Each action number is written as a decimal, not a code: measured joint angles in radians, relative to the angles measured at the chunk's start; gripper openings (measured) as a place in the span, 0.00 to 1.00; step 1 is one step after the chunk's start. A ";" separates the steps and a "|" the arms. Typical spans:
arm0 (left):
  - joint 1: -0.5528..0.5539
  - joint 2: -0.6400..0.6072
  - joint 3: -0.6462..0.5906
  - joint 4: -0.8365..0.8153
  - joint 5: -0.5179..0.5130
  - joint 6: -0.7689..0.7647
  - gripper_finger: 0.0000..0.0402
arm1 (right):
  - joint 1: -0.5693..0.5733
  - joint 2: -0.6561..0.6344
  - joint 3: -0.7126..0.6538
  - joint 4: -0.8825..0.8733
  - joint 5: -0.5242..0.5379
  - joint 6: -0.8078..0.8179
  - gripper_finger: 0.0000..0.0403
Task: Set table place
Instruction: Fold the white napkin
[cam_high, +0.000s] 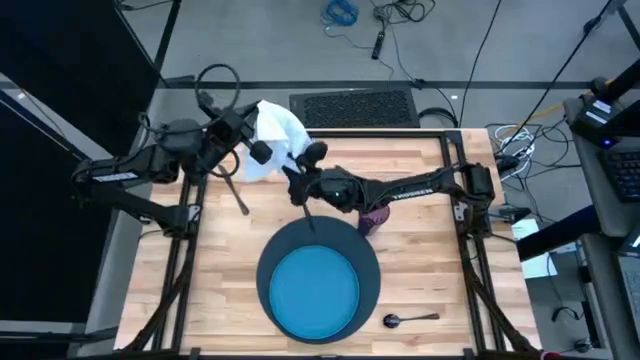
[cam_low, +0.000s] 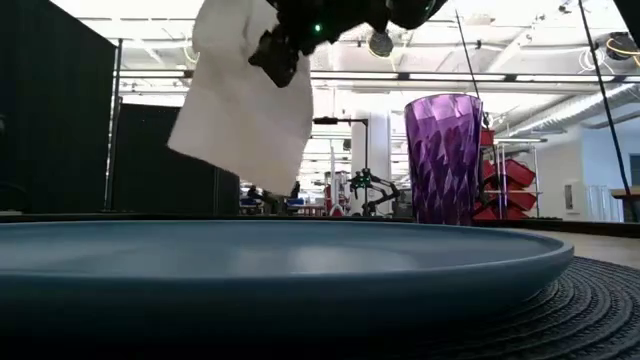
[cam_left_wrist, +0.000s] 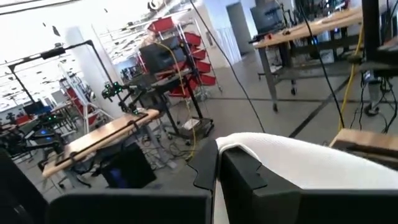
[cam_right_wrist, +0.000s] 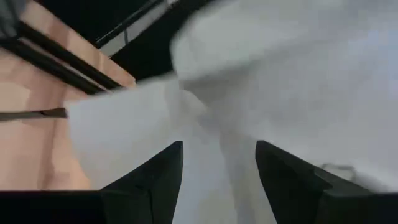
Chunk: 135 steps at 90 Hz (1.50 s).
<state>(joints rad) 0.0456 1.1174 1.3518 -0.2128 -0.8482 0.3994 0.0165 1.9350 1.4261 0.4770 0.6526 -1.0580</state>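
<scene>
1. The soft white napkin (cam_high: 278, 132) is held up above the far part of the plank desk (cam_high: 420, 270) by the left hand (cam_high: 262, 152).
2. The right hand (cam_high: 296, 180) is seen spread apart before the cloth.
3. The faceted purple cup (cam_low: 442, 158) is partly hidden from above.

The floor (cam_high: 260, 40) is grey concrete, with loose cables (cam_high: 385, 15) and a blue cable coil (cam_high: 340, 12) on it beyond the worktop. A black mat (cam_high: 352, 105) lies under the blue plate. A black curtain (cam_low: 50, 120) stands at left. Red bins (cam_left_wrist: 177, 46) sit on a rack. Wooden workbenches (cam_left_wrist: 106, 134) stand in the hall. Ceiling lighting is bright.
</scene>
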 joint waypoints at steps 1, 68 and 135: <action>0.000 -0.001 0.000 -0.005 0.000 0.000 0.00 | 0.004 0.000 0.000 0.000 0.007 -0.014 0.46; -0.080 -0.382 -0.290 0.059 0.055 -0.210 0.00 | 0.109 -0.677 -0.675 0.175 0.010 0.461 0.46; -0.088 -0.169 -0.166 0.408 0.129 -0.121 0.00 | 0.073 -0.305 -0.538 0.353 0.000 0.386 0.46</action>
<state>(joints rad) -0.0425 0.9482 1.1861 0.1949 -0.7188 0.2779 0.0895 1.6302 0.8879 0.8303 0.6529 -0.6716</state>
